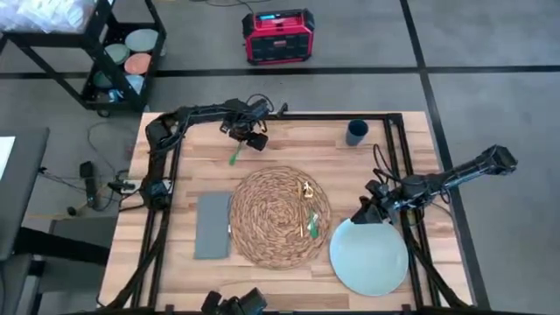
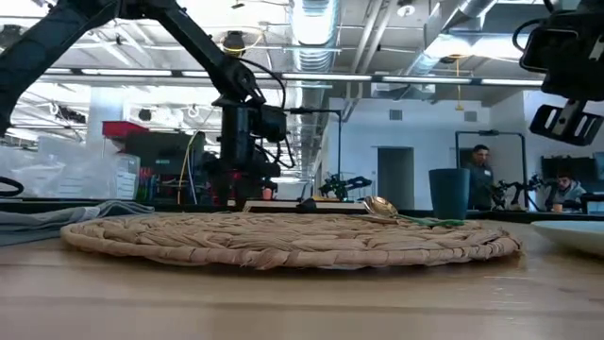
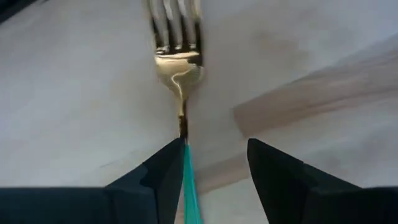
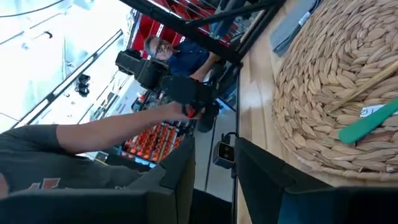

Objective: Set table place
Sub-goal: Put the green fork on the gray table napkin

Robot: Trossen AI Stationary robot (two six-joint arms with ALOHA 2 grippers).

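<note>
Gold-tined, green-handled fork [image 3: 180, 81] lies on the light-wood worktop [image 1: 289, 144], its long axis running between the left gripper's [image 1: 252, 140] spread fingers [image 3: 155, 180]; the right gripper [image 1: 369, 213], also parted, waits near the plate [image 1: 369, 258].

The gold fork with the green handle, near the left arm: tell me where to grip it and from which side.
Grip the gold fork with the green handle on that slim handle, coming straight down from above: it lies flat on the light-wood table, and the left tool already hangs open astride it.
</note>
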